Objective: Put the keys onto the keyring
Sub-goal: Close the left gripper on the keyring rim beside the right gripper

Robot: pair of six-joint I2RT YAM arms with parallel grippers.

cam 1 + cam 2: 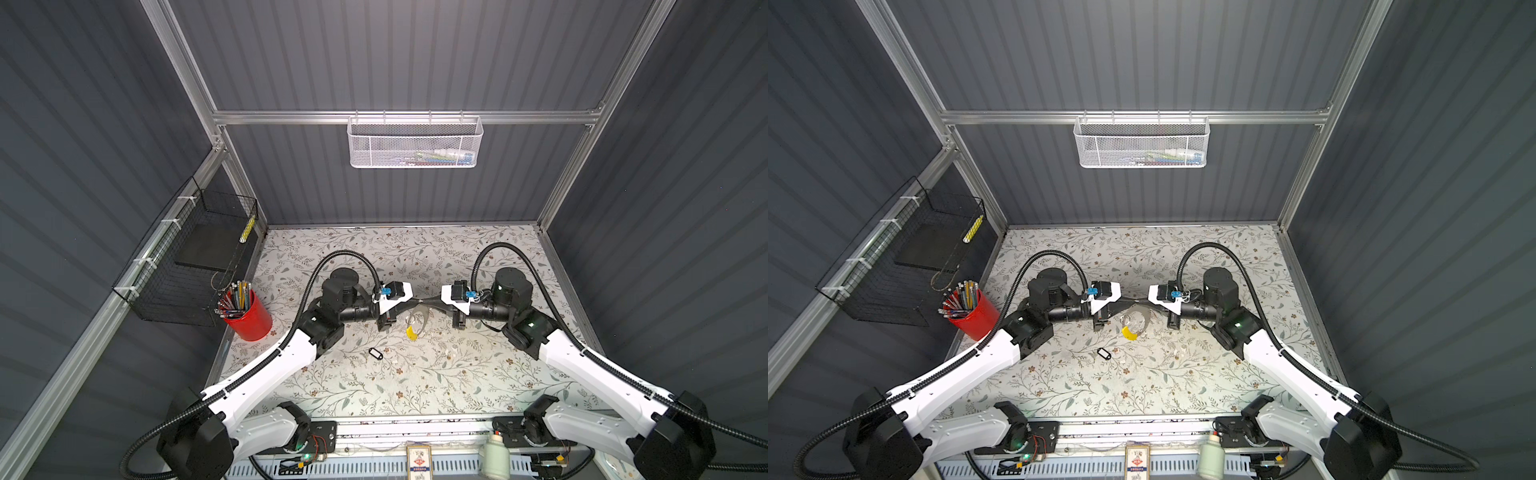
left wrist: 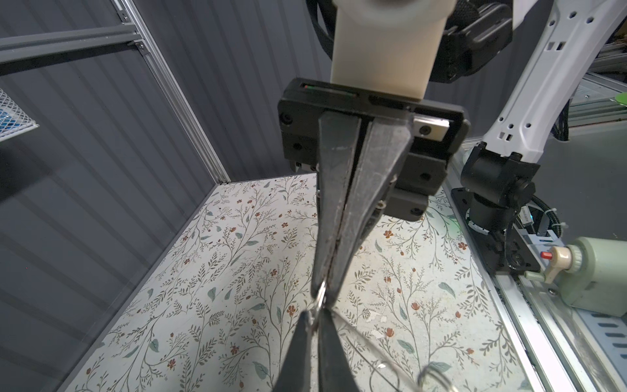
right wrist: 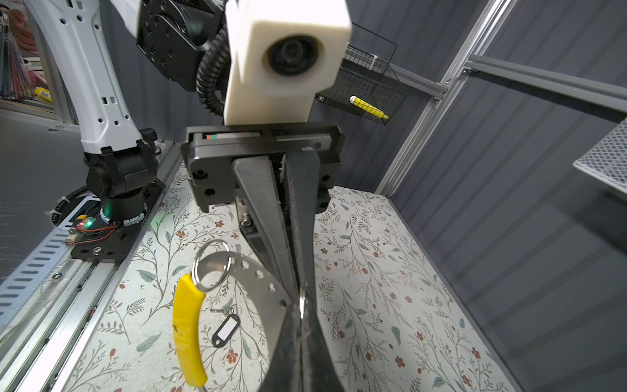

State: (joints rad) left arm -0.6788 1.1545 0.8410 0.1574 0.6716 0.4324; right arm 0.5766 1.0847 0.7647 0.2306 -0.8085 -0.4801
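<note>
Left gripper [image 2: 315, 317], right gripper [image 3: 301, 310] tip to tip, both pinched shut on keyring [image 3: 252, 269]. Advice: one holds firm, other fetches black-tagged key [image 3: 226, 330], near-left.

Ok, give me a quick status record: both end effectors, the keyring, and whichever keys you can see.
left end effector: shut, tip to tip with the right one, pinching the keyring's thin wire
right end effector: shut on the same wire
keyring: hangs below the two meeting tips, yellow segment lowest
black-tag key: lying on the table, apart from the keyring, not threaded
orange-red key: not visible in any view
</note>
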